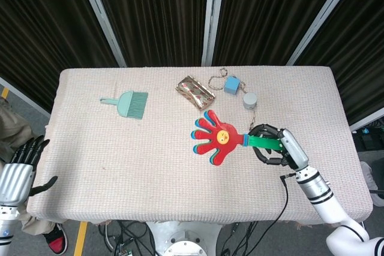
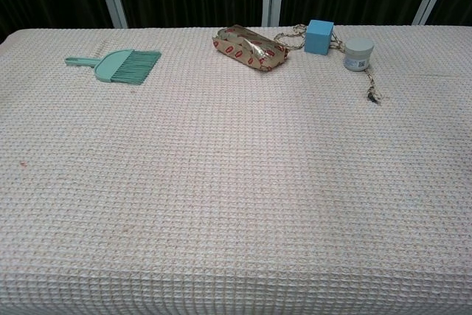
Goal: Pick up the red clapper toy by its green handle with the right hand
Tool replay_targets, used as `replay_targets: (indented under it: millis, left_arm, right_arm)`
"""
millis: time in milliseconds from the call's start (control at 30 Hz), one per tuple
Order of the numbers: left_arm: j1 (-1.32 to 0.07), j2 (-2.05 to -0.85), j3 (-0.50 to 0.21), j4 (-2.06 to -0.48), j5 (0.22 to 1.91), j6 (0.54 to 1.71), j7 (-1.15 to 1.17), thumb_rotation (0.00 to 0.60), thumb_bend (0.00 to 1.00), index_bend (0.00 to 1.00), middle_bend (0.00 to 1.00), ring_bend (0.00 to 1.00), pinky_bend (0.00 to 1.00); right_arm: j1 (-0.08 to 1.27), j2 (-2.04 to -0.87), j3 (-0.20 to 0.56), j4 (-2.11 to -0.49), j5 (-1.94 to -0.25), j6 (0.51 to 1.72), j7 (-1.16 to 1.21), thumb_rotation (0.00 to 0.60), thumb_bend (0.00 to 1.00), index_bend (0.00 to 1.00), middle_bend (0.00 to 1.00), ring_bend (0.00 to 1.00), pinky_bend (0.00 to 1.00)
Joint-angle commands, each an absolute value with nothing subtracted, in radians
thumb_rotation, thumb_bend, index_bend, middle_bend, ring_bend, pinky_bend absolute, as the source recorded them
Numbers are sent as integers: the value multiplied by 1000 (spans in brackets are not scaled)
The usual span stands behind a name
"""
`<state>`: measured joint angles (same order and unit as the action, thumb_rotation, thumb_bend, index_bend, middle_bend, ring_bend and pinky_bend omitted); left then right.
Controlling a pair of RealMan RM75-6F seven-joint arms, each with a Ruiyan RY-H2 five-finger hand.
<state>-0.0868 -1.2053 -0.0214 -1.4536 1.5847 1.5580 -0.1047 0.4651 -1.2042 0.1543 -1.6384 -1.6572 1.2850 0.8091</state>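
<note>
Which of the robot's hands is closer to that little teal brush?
Left. The left hand hangs off the table's near-left corner, below-left of the teal brush; the right hand is far across, gripping the clapper's green handle.
</note>
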Motion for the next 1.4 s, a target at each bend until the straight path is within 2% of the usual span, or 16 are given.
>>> replay_targets:
  millis: [33, 100, 200, 300, 533, 667, 867, 933, 1033, 1067, 1167, 1267, 1400]
  left_arm:
    - [-86, -1203, -22, -1456, 1583, 1559, -105, 600, 189, 79, 33, 0, 134]
    - [-85, -1201, -23, -1458, 1583, 1562, -104, 600, 189, 80, 33, 0, 134]
    - [-87, -1200, -25, -1460, 1584, 1562, -103, 600, 189, 80, 33, 0, 134]
    - [-88, -1203, -24, -1458, 1583, 1559, -103, 600, 189, 80, 33, 0, 134]
    - [-91, -1210, -22, -1451, 1582, 1549, -106, 600, 189, 80, 33, 0, 134]
    - [-89, -1207, -22, -1453, 1582, 1552, -103, 600, 188, 80, 33, 0, 134]
    - [-90, -1207, -21, -1453, 1578, 1547, -104, 600, 189, 80, 33, 0, 134]
    - [-91, -1209, -20, -1451, 1578, 1543, -104, 600, 189, 80, 33, 0, 134]
    - [-93, -1213, -20, -1448, 1577, 1538, -105, 600, 188, 80, 33, 0, 134]
    - [-94, -1215, -19, -1447, 1578, 1537, -104, 600, 188, 80, 33, 0, 134]
    - [-97, -1217, -19, -1446, 1579, 1535, -104, 600, 188, 80, 33, 0, 134]
    - [-96, -1217, -17, -1448, 1582, 1536, -103, 600, 188, 79, 33, 0, 134]
    - [-92, -1217, -13, -1448, 1583, 1538, -100, 600, 189, 79, 33, 0, 134]
  right_arm:
    - [478, -1187, 149, -1752, -1550, 1167, 684, 600, 976, 819, 786, 914, 1000]
    - [466, -1165, 178, -1757, -1585, 1242, 1016, 600, 978, 822, 788, 917, 1000]
    - [442, -1170, 204, -1711, -1621, 1364, 1321, 600, 979, 829, 785, 917, 1000]
    - [437, -1153, 198, -1673, -1643, 1406, 1593, 600, 986, 834, 785, 917, 1000]
    - [464, -1200, 127, -1555, -1677, 1342, 1543, 600, 989, 836, 791, 924, 1000]
    - [479, -1231, 106, -1517, -1677, 1363, 1895, 600, 990, 837, 791, 925, 1000]
    - [487, -1276, 94, -1423, -1628, 1328, 1966, 600, 988, 839, 788, 926, 1000]
    - [498, -1268, 78, -1391, -1627, 1281, 1810, 600, 985, 842, 788, 926, 1000]
    - [512, -1248, 70, -1394, -1590, 1189, 1296, 600, 981, 851, 790, 926, 1000]
    - [517, -1235, 65, -1418, -1570, 1150, 1072, 600, 977, 853, 791, 926, 1000]
    - [532, -1199, 74, -1519, -1489, 1073, 607, 600, 958, 855, 785, 926, 1000]
    - [530, -1188, 92, -1612, -1384, 1064, 266, 600, 952, 862, 781, 926, 1000]
    - [524, -1186, 115, -1693, -1284, 1098, 3, 600, 953, 867, 781, 926, 1000]
